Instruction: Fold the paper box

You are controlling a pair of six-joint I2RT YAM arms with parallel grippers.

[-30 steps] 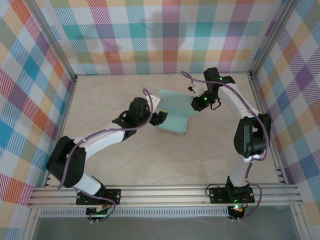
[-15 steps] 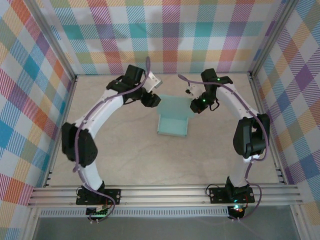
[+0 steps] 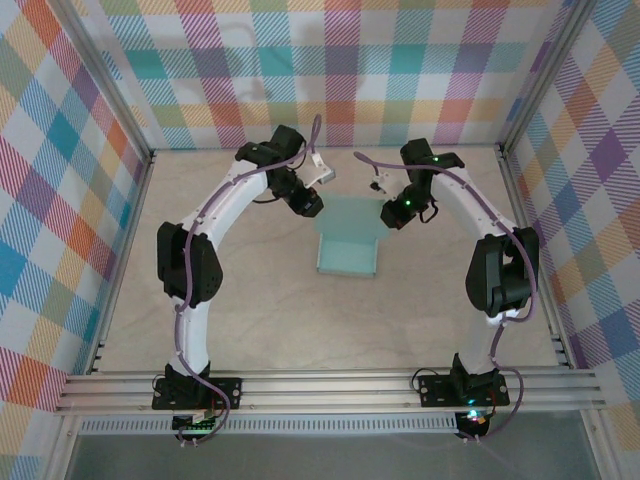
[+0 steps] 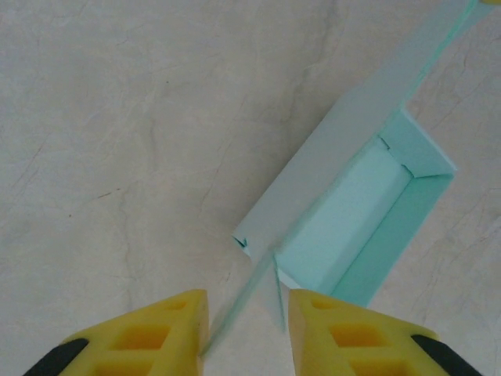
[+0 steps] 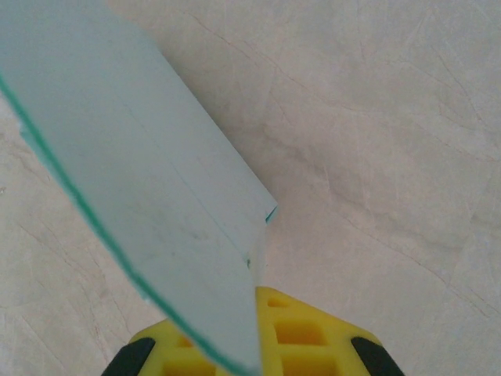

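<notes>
Top external: left gripper (image 3: 307,204), swung over to far-left flap of box (image 3: 347,256), open astride its edge; right gripper (image 3: 391,212) pinches far-right flap. Both placed for folding.

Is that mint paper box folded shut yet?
No, open: the paper box shows its empty inside, walls raised, with a flap sticking up unfolded.

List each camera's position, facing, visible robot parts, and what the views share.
Top external: above, behind the bases, looking down at the table; both arms, left claw and right claw flanking the paper box.
Left wrist: on left arm, looking down; yellow fingers straddle the box's edge.
Right wrist: on right arm, looking down; fingers pinch the box's raised panel.
Shared: the paper box, in all three.
</notes>
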